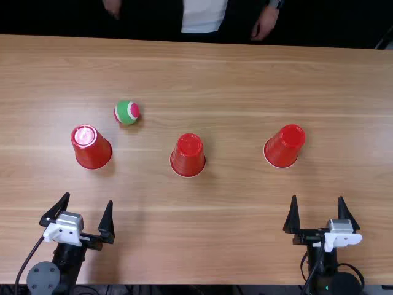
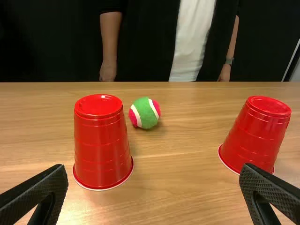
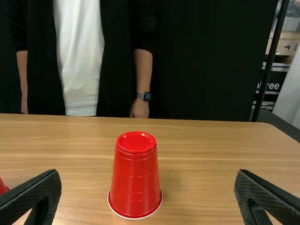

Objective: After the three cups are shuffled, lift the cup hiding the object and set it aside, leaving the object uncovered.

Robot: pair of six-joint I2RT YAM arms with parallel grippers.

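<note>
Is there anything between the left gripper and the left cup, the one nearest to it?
Nothing visible does. Bare table lies between the open left gripper and the left cup. The ball sits uncovered beyond that cup, on its far side, out of the path.

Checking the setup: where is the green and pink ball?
In the top view the ball lies uncovered on the table, left of the middle, just beyond and right of the left red cup.

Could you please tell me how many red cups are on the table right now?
3, all upside down in a row: the left cup near the ball, the middle cup, and the right cup. None looks hidden.
</note>
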